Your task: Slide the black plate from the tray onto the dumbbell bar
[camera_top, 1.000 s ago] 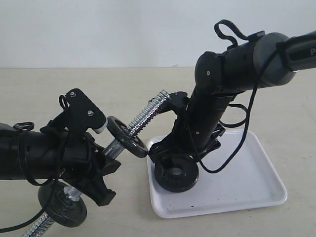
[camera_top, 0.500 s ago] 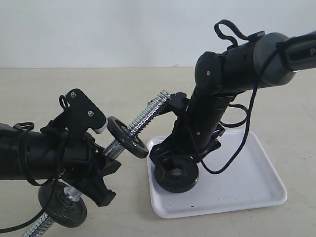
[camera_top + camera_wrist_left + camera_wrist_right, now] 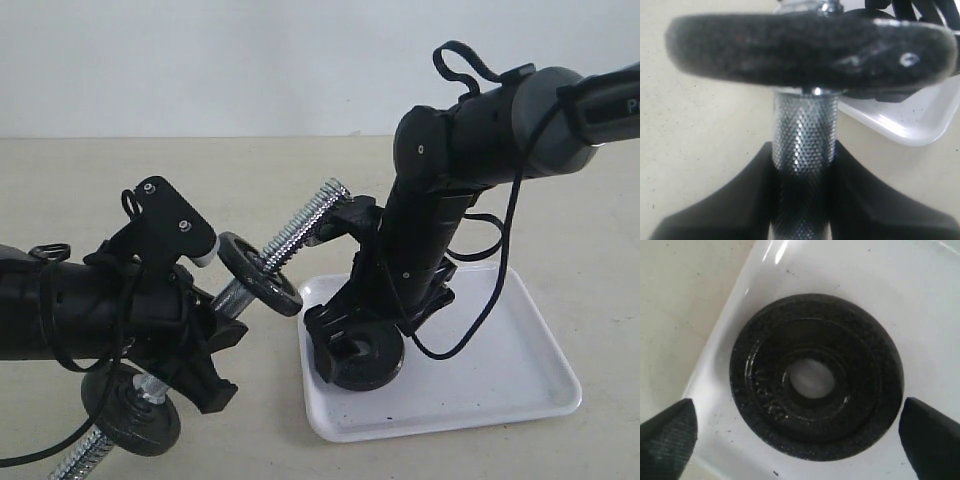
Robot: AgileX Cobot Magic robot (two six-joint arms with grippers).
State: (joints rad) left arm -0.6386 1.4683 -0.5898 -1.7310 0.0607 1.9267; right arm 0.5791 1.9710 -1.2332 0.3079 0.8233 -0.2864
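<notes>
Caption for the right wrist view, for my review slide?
Right gripper, open, straddles the black plate lying flat near the edge of the white tray.

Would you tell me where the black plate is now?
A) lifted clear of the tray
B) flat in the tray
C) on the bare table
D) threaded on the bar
B: the plate lies flat on the tray, with the right gripper open, one finger on either side.

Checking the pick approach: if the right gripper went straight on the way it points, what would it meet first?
The black plate, centred straight ahead between the right gripper's open fingertips; the tips themselves would likely reach the tray beside it. Depth is unclear.
</notes>
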